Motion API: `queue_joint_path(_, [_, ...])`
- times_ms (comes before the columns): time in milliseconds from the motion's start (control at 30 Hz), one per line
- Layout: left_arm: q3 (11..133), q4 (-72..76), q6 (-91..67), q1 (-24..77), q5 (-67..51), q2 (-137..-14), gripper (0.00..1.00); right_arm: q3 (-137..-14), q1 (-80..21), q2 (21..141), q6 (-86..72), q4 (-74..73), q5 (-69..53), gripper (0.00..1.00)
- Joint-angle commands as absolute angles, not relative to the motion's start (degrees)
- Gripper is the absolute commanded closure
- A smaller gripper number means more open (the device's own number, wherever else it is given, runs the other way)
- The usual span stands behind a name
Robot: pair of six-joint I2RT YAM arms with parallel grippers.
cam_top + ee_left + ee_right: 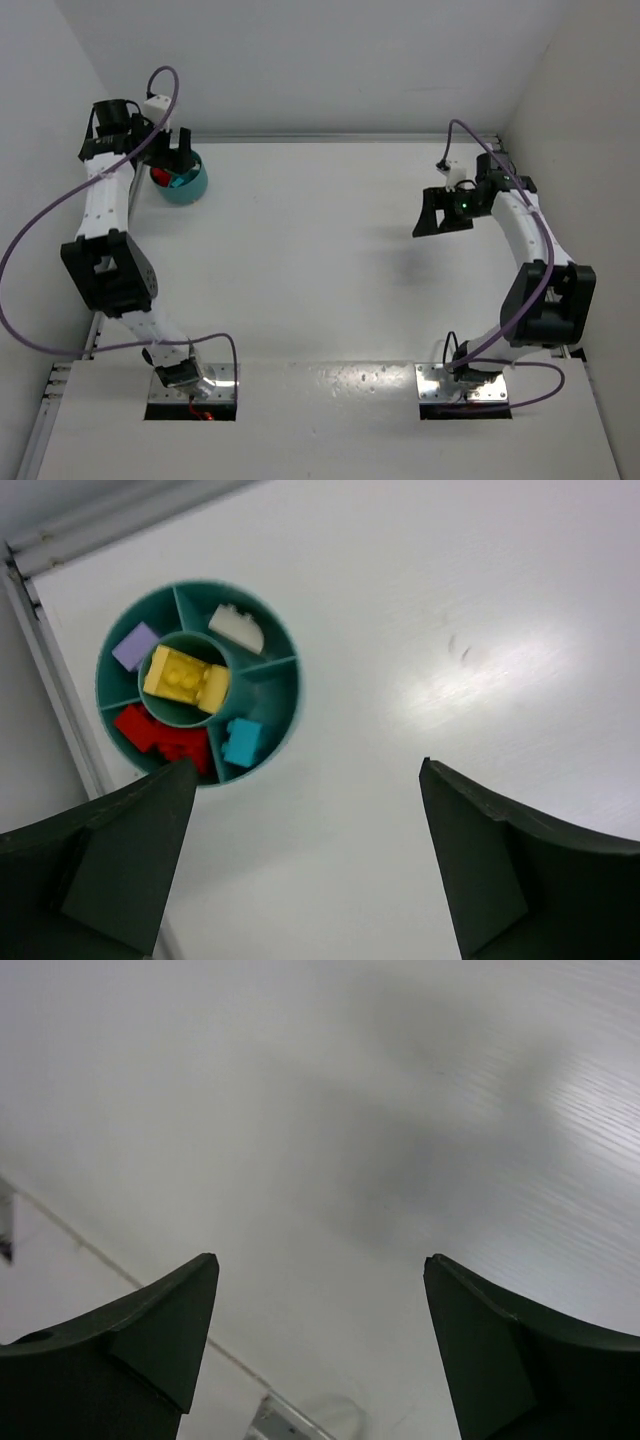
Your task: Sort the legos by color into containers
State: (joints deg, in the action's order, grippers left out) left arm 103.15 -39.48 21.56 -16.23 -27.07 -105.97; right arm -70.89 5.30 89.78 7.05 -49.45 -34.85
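Left end effector [307, 780] spread, empty, above teal divided bowl [272, 692]. Legos [185, 677] sorted in compartments. Right end effector [320, 1265] spread, empty. Risk: left finger clips rim, tips bowl, mixes colors.

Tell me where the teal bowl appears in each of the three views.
Top external: the bowl is in the upper left, near the back wall.
Left wrist: the bowl is in the upper left, seen from above, with its compartments visible.
Right wrist: not in it.
Shared landmark: the red lego inside the bowl shows in both the top external and left wrist views.
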Motion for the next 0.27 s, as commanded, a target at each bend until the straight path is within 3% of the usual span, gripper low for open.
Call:
queue_joint_path(0, [91.47,-34.64,13.81,-14.42,-30.76,-93.1,0.0,-67.33,7.82,85.88,7.65,-43.95,-22.6,0.15])
queue_joint_path(233, [71.29,-27.95,10.37,-13.89,-29.71,-79.29,0.0,-61.0,11.43,83.94,7.12,-40.35,-22.06,0.03])
